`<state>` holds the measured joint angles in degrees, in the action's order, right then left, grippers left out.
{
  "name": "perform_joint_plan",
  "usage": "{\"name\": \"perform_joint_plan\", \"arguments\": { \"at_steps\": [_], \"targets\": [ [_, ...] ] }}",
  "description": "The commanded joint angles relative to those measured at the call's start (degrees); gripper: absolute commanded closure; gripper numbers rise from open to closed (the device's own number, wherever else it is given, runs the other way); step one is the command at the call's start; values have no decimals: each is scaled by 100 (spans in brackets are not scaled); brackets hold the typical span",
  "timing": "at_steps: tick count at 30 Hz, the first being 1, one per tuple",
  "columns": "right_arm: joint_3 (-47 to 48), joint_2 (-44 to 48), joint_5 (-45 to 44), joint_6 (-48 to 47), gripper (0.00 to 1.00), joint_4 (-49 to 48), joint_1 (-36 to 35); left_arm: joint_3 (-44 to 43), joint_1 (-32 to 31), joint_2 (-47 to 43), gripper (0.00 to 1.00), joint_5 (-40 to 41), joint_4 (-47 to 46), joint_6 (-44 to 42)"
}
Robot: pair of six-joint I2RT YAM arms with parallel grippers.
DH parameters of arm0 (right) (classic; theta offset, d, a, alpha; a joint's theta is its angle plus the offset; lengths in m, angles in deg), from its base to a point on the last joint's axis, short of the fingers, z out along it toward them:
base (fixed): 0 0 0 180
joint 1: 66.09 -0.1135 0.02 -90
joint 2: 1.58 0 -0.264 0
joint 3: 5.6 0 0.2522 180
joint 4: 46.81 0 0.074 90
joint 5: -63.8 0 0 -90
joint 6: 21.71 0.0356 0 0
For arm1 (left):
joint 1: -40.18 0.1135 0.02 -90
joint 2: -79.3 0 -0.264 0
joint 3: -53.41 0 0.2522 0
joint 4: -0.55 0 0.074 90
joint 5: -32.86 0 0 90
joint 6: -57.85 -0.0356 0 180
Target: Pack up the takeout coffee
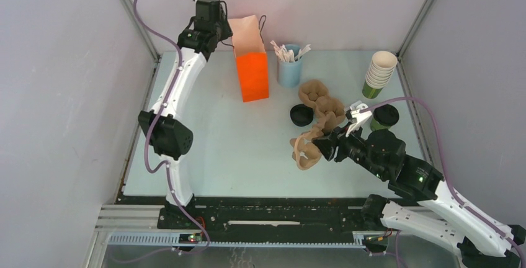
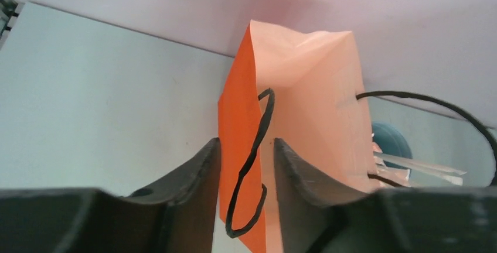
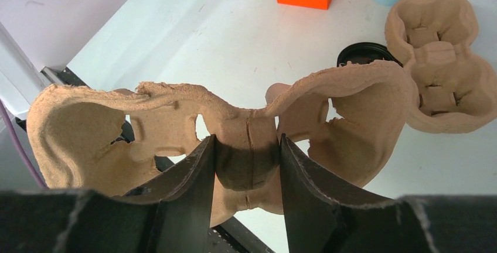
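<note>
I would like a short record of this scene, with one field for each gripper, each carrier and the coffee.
left gripper: fingers astride a handle of the orange bag; grip unclear
right gripper: shut on the middle of a pulp carrier
second carrier: lies on the table, hollows up
takeout coffee: lidded, stands right of both carriers, in neither
loose lid: on the table, beside the second carrier

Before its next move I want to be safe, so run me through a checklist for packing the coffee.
1. Right end effector clamped on the pulp carrier at its middle: ok.
2. Left end effector astride a handle of the orange bag, grip closed: cannot tell.
3. Bag mouth open: ok.
4. Lidded coffee cup seated in the carrier: not ok, it stands on the table.
</note>
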<state>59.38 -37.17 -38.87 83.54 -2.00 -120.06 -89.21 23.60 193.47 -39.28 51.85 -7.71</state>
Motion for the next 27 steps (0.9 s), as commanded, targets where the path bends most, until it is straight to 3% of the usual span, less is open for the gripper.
{"name": "perform_joint_plan", "arguments": {
  "at_steps": [1, 3, 5, 6, 11, 15, 21, 27],
  "targets": [
    [-16, 119, 142, -181, 53, 2, 60, -382, 117, -5, 62, 12, 196, -152],
    [-16, 231, 224, -148, 53, -2, 61, -314, 166, -40, 72, -159, 206, -129],
    [-16, 335, 283, -128, 55, -24, 62, -366, 172, -66, 94, -382, 287, -201],
    [-16, 374, 297, -118, 56, -27, 63, -365, 172, -115, 99, -591, 337, -225],
    [185, 333, 593, -445, 57, 258, 57, 464, 172, -1041, 100, -2671, 346, -165],
    [562, 141, 891, -903, 57, 516, 60, 2366, 155, -2440, 100, -3907, -292, 99],
    [1155, -115, 1478, -1379, 57, 599, 62, 4568, 70, -4216, 100, -5339, -765, -44],
    [2164, -842, 2674, -1516, 57, 889, 34, 6020, -146, -5367, 100, -6099, -1234, -71]
  ]
}}
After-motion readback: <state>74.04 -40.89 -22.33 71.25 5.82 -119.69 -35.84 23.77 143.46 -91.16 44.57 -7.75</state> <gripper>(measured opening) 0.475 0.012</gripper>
